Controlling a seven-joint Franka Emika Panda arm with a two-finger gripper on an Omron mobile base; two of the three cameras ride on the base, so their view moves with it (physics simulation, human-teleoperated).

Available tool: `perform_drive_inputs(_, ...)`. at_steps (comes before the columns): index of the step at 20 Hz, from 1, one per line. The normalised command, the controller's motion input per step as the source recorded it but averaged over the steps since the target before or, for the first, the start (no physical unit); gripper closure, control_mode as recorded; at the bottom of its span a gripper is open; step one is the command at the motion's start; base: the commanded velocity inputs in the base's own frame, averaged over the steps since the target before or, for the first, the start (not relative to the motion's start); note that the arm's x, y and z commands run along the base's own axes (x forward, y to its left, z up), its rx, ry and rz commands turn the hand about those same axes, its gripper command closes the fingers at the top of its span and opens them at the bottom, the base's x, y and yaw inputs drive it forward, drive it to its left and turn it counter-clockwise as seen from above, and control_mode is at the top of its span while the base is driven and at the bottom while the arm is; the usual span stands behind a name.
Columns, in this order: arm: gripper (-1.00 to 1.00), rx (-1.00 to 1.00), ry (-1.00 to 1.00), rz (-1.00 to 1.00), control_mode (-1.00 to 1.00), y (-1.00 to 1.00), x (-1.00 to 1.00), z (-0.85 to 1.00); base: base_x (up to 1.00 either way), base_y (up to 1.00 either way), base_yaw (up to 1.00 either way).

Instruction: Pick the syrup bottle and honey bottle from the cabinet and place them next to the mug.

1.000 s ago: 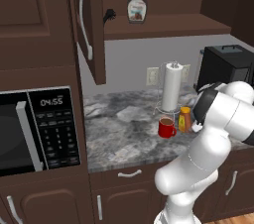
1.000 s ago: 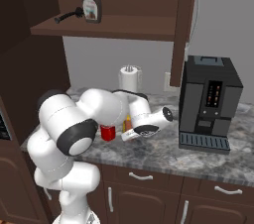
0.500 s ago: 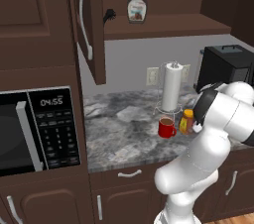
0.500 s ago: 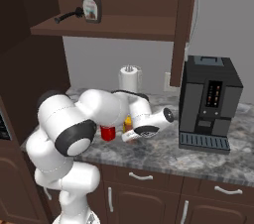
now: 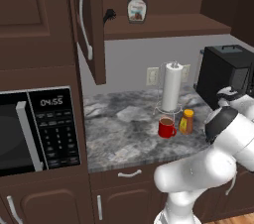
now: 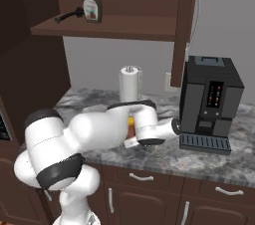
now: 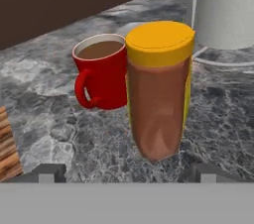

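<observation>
- The honey bottle point(image 7: 159, 89) is standing upright on the counter point(image 5: 124, 134), just beside the mug point(image 7: 101, 72), so that half of the task looks done.
- The gripper point(image 7: 126, 173) is sitting wide open and empty, its fingertips point(image 7: 49, 172) backed away from the honey bottle, which stands in front of them.
- The syrup bottle point(image 5: 137, 6) is standing upright on the shelf of the cabinet point(image 5: 163, 22), well above and left of the hand, so the next reach is likely calling for a long climb upward.
</observation>
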Motion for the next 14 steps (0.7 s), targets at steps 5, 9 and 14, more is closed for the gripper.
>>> perform_drive_inputs(5, -1.00, 0.00, -0.12, 0.00, -1.00, 0.00, -0.57, 0.71, 0.00, 0.00, 0.00)
perform_drive_inputs(9, -1.00, 0.00, -0.06, -0.02, -1.00, 0.15, -0.51, 0.84, 0.00, 0.00, 0.00)
perform_drive_inputs(14, -1.00, 0.00, 0.00, -0.09, -1.00, 0.32, -0.38, 0.96, 0.00, 0.00, 0.00)
